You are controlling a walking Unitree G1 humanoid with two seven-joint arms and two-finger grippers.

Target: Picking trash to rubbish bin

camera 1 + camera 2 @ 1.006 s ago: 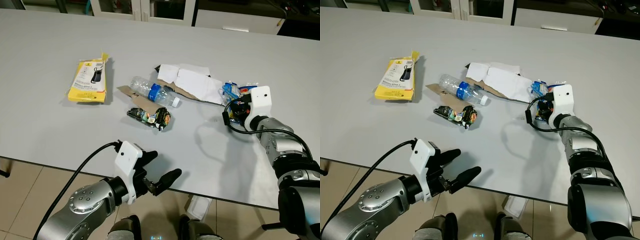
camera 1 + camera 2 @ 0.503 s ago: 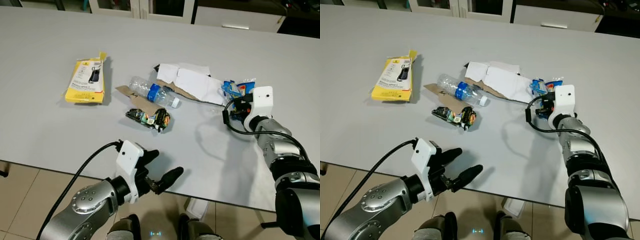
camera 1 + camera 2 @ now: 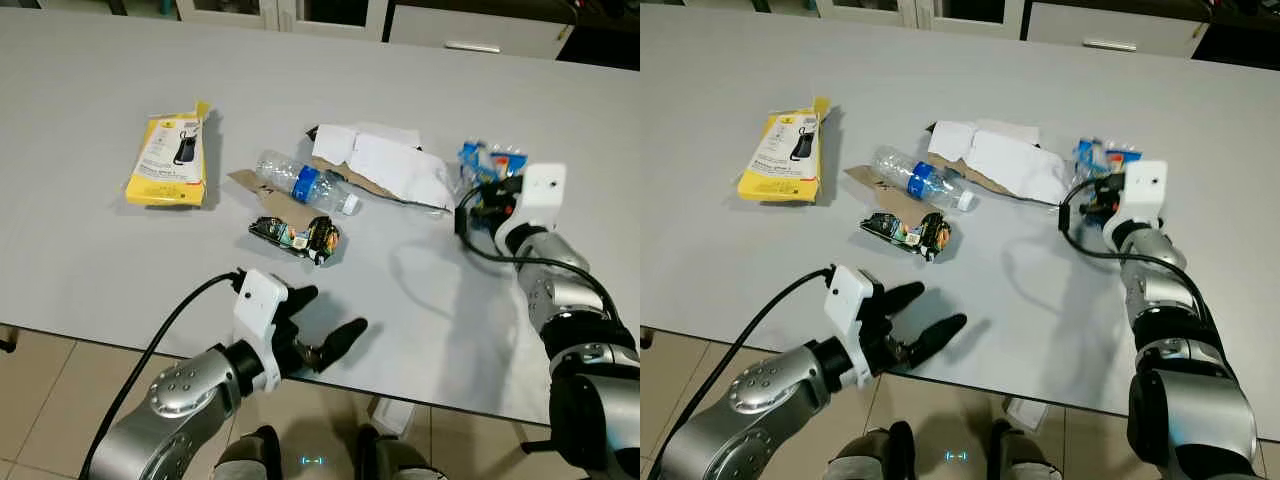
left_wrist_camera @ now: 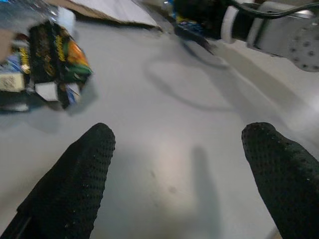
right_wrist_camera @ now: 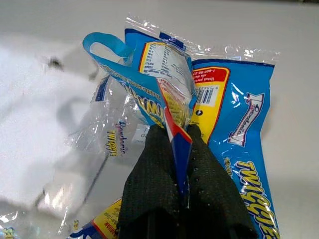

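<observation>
Trash litters the grey table [image 3: 90, 260]: yellow packet [image 3: 170, 168] at nine o'clock, clear bottle [image 3: 305, 184] and crumpled dark wrapper [image 3: 298, 236] centrally, white paper [image 3: 385, 165] covering cardboard. Left gripper [image 3: 322, 327] hovers at six o'clock, fingers spread. At three o'clock, right gripper [image 5: 175, 149] pinches a blue snack wrapper [image 5: 209, 104], its arm half hiding the pack.
</observation>
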